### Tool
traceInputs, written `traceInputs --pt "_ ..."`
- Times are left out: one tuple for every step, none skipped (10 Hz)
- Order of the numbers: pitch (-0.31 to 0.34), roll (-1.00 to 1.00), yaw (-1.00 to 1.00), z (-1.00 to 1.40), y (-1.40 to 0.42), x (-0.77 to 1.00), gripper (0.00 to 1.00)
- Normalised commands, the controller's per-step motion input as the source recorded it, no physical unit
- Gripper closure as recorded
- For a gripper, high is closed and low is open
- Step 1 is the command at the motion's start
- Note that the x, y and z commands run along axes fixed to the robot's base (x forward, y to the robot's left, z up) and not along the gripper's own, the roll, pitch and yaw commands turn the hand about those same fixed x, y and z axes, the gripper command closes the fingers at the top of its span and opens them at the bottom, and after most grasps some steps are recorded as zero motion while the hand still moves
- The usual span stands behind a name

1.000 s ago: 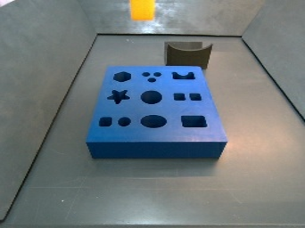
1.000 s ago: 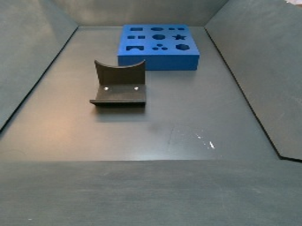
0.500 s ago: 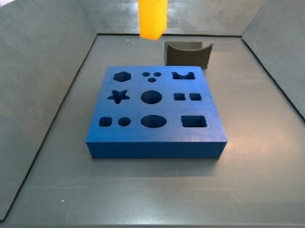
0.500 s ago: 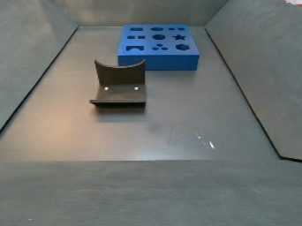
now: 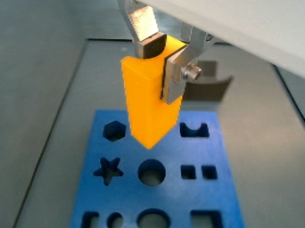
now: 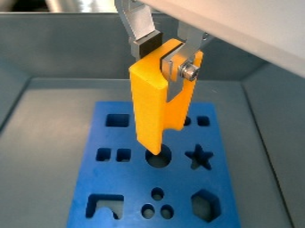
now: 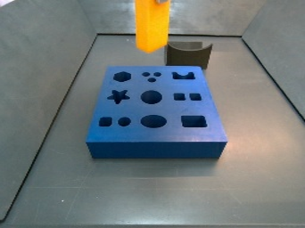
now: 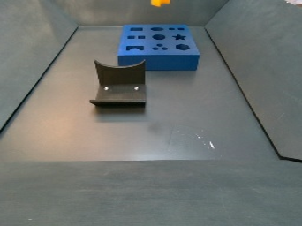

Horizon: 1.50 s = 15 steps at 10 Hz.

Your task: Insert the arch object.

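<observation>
The gripper [image 5: 163, 55] has flat silver plate fingers [image 5: 174, 74] with dark pads and a round screw.

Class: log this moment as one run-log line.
gripper: shut on arch object | piece: upright, above blue board, not inserted | fixture: on floor, apart
</observation>
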Motion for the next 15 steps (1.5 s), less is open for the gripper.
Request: traceInputs --pt "0.0 0.0 -1.0 -0.27 0.0 0.0 1.0" --pt "0.0 0.0 -1.0 -0.28 0.0 0.0 1.0" --pt "0.0 0.0 -1.0 -0.31 0.0 0.0 1.0" --pt "0.0 0.0 -0.73 -0.34 0.3 -0.1 1.0" --pt "-0.006 0.0 -0.66 -0.27 0.37 -0.11 1.0" --pt "0.0 0.0 -0.75 -0.33 0.29 -0.09 1.0" --pt "0.0 0.0 -0.96 -0.34 0.08 0.0 1.0" --pt "0.0 0.0 -1.0 -0.31 0.0 0.0 1.0" --pt "-0.024 -0.01 -1.0 -0.25 0.03 0.1 1.0" --pt "-0.013 -0.07 -0.67 -0.11 0.29 0.6 1.0" --pt "0.0 -0.04 -0.45 -0.13 0.36 0.87 1.0" --pt "0.0 0.0 -0.25 -0.1 0.36 1.0 1.0" --pt "0.0 0.05 0.0 -0.21 0.1 0.51 1.0" --pt "0.027 0.0 0.0 -0.32 0.13 0.48 1.0" --pt "0.009 -0.01 -0.04 -0.3 0.0 0.79 1.0"
